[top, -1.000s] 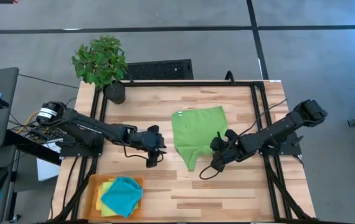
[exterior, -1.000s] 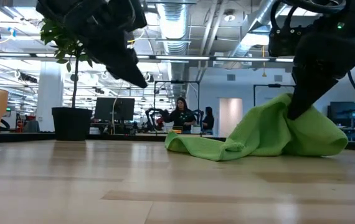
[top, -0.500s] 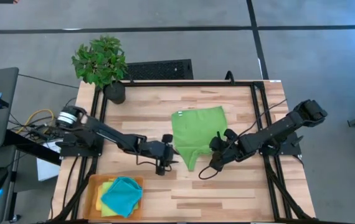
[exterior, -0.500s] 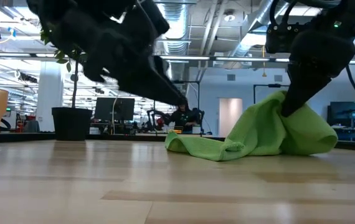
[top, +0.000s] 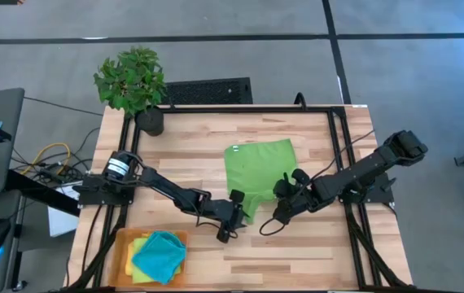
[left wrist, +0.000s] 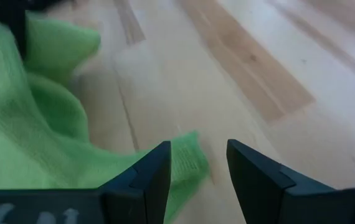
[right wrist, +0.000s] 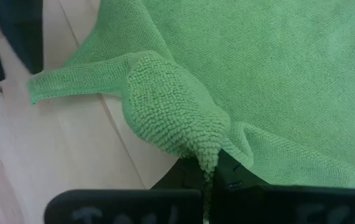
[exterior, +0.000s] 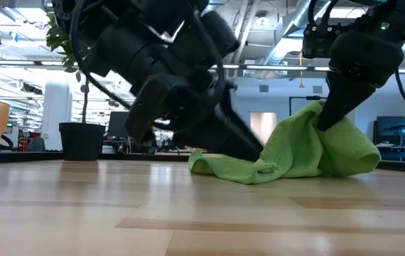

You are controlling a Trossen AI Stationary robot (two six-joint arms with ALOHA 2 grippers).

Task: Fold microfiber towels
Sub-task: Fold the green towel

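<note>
— How is the lime green towel (top: pixel 258 172) laid?
— It is spread on the wooden table (top: pixel 297 252), long way running from the far edge toward the near edge. Its near end is bunched and lifted into a hump. That hump is pinched in the right gripper (top: pixel 286 194), whose jaws are closed on it.

— And the left gripper (top: pixel 234 218)?
— Its jaws are held apart. A loose corner of the towel is seen just ahead of them, close to the gap.

— What is seen around?
— A potted plant (top: pixel 132 84) is set at the far left corner. A big room with ceiling pipes is seen behind.

— Any holders?
— An orange tray (top: pixel 120 252) is placed well to the side of the left jaws. A teal towel (top: pixel 159 255) is piled on top in it, with yellow and green cloths under it.
</note>
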